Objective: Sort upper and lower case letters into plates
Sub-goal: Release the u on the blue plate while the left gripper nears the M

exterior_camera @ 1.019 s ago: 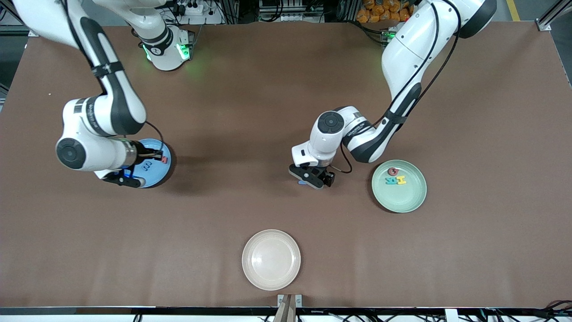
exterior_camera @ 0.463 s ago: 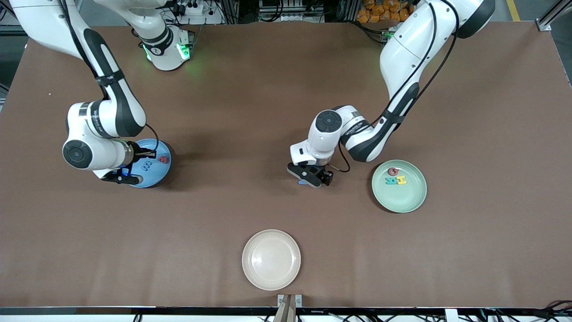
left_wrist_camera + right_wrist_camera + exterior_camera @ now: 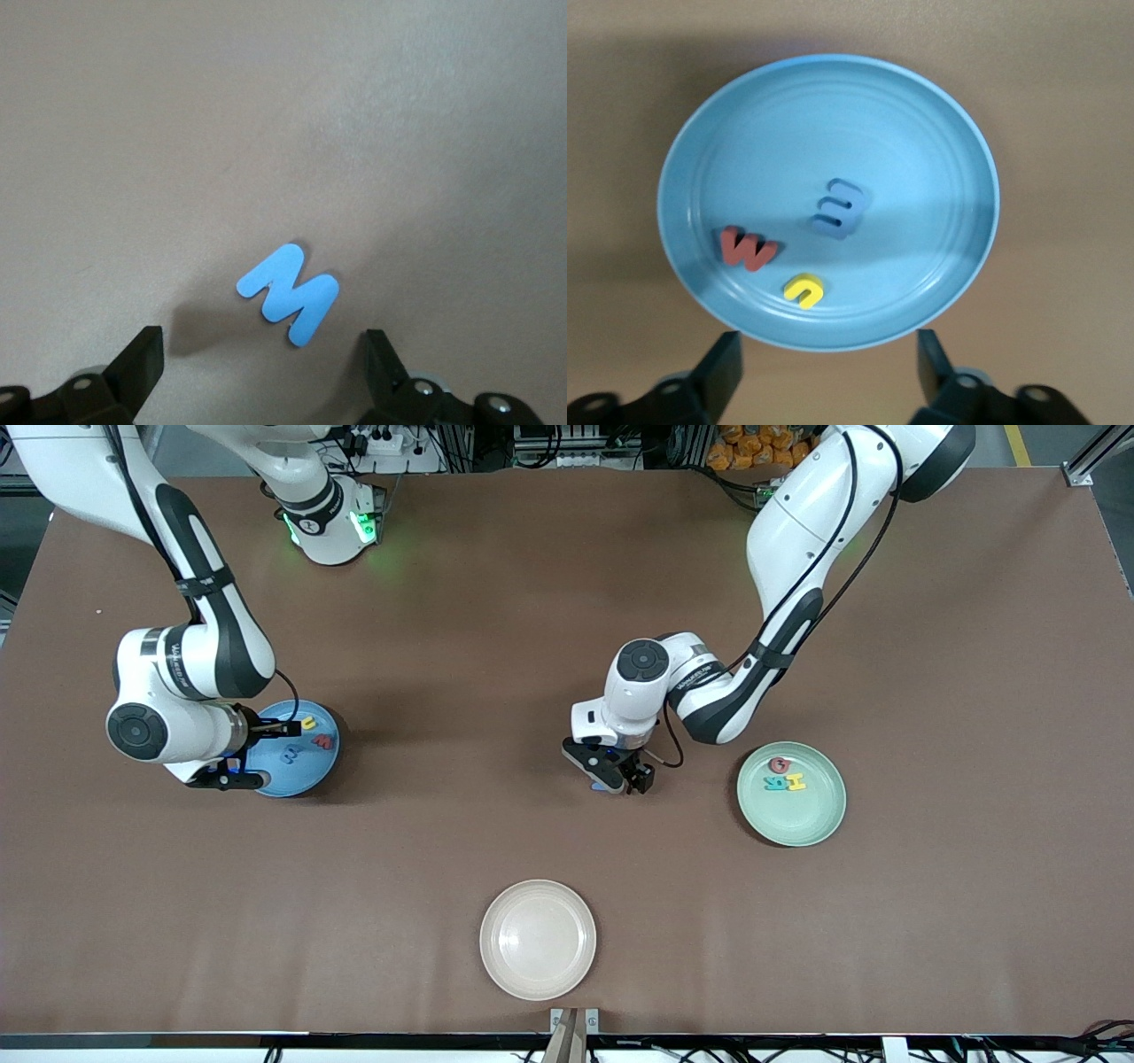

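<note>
Right claw (image 3: 824,372) hangs over the sky blue plate (image 3: 301,775) at the right arm's end of the table (image 3: 549,602), fingers spread wide and holding nothing. In that plate lie a red w (image 3: 748,250), a yellow letter (image 3: 803,289) that looks like a u or n, and a blue letter (image 3: 840,207) I can't read for sure.

Left claw (image 3: 261,376) sits low over a blue M (image 3: 290,293) lying flat on the table — fingers spread either side, not touching it.

Mint green plate (image 3: 802,824), toward the left arm's end, holds a teal R (image 3: 775,783), a yellow H (image 3: 796,781) and a red letter (image 3: 779,764). The cream plate (image 3: 538,939) lies nearest the front camera. Arm lettering is unreadable.
</note>
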### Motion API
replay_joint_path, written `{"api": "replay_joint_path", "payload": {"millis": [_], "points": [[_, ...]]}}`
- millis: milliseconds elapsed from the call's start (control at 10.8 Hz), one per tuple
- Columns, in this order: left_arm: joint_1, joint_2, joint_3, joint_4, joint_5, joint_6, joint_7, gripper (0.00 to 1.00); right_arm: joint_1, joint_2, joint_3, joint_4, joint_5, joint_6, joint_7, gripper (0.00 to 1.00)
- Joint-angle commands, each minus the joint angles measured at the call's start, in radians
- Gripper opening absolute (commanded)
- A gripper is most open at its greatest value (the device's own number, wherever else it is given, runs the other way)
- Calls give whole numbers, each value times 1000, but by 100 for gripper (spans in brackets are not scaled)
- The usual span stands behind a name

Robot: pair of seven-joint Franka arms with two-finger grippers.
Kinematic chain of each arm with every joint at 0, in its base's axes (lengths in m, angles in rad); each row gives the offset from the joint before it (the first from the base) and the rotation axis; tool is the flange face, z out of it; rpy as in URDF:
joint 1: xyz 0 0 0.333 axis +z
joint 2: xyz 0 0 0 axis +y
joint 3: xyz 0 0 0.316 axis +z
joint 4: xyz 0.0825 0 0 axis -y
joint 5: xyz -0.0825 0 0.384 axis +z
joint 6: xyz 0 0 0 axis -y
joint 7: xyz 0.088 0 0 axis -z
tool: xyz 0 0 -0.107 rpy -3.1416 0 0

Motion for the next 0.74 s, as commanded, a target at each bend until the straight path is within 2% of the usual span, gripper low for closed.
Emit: {"api": "replay_joint_path", "payload": {"millis": [0,278,463,649], "points": [[-6,31,4,10,126,0,4,100,16,-76,8,39,-12,-99,-7,100],[-9,54,4,65,157,0,12,100,96,-208,6,59,-8,-133,3,100],[8,39,-13,112,121,0,15,100,114,-227,8,153,-5,-223,2,100],[49,48,-44,143,-135,2,59,100,122,-227,6,263,-4,-288,-1,100]]}}
